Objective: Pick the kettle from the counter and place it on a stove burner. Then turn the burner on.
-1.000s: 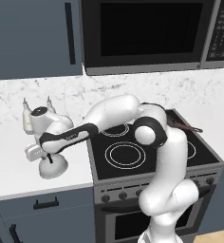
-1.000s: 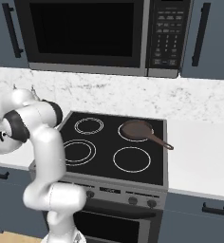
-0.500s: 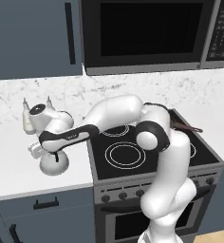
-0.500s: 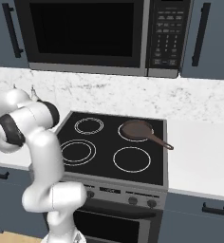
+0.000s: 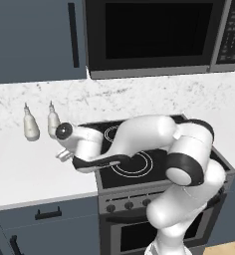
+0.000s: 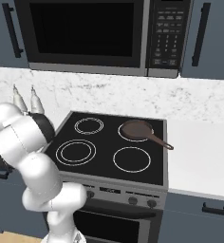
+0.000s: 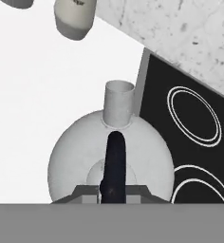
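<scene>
Kettle in pincer, overlapping cooktop edge.

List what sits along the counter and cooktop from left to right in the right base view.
Two cream bottles → large double-ring burner → single-ring burner → frying pan's handle end → bare counter.

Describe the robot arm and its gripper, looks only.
The arm is glossy white with fat, rounded segments, joined by dark bands at the joints, clearest at the elbow. A small round dark cap sits on the wrist. No cables show. In the hand view the gripper shows as grey finger bases flanking a black handle.
</scene>
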Robot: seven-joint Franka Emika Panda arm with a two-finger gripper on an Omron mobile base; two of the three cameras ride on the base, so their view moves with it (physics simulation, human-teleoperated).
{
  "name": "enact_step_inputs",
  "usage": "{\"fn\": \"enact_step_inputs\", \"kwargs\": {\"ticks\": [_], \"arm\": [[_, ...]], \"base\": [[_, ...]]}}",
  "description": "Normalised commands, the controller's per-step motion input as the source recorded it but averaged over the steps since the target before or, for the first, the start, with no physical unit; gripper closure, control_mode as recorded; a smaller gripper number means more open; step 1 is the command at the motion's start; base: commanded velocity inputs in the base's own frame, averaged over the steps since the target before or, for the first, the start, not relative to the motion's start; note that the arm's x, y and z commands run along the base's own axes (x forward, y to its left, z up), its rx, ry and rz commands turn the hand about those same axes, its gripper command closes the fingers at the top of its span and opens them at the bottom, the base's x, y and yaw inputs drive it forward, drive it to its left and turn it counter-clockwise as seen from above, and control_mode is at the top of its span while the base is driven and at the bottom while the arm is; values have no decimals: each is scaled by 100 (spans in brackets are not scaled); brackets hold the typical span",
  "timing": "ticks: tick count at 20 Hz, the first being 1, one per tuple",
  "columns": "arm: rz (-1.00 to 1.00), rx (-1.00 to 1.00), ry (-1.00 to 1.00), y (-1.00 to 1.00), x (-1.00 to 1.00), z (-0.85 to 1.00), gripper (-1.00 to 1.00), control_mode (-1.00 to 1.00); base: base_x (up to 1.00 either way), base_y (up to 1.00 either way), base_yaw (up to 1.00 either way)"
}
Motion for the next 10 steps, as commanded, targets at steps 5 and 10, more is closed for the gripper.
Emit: {"fn": "enact_step_inputs", "kwargs": {"ticks": [5,10], "arm": [[-13,12,-1,-100,68,26,100,-100],[-5,19,16,-100,64,7,100,-100]], "base": [[0,0,0],[0,0,0]]}}
